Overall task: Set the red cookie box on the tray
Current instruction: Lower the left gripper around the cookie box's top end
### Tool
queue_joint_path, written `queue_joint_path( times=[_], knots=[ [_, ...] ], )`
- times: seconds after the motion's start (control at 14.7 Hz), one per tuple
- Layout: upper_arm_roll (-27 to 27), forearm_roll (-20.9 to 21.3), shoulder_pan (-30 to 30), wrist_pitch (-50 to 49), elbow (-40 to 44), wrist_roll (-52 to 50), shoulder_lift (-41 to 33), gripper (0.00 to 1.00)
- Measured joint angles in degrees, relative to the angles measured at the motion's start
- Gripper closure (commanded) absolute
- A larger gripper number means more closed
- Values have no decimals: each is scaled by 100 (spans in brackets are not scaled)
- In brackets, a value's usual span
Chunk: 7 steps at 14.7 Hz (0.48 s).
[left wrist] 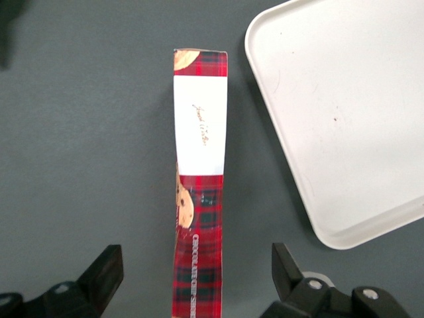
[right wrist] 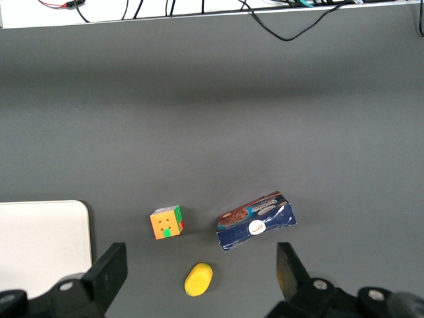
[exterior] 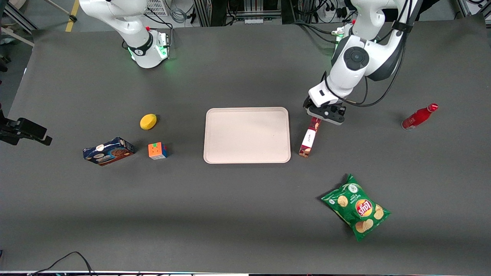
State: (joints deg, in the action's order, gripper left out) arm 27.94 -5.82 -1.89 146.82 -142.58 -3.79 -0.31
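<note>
The red cookie box is a long thin plaid carton with a white label band. It lies on its narrow side on the table, just beside the tray on the working arm's side. My gripper hangs over the box's end farther from the front camera. In the left wrist view the box runs between my gripper's two black fingers, which stand wide open with clear gaps on both sides. The tray's rim shows close beside the box.
A green chip bag lies nearer the front camera. A small red bottle lies toward the working arm's end. A yellow lemon, a colour cube and a dark-blue cookie box lie toward the parked arm's end.
</note>
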Motion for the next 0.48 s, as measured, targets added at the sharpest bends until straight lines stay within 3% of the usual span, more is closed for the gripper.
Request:
queue_joint_path(
  times=[0.48],
  knots=[
    [-1, 197, 1, 930, -7, 1, 870, 0]
  ],
)
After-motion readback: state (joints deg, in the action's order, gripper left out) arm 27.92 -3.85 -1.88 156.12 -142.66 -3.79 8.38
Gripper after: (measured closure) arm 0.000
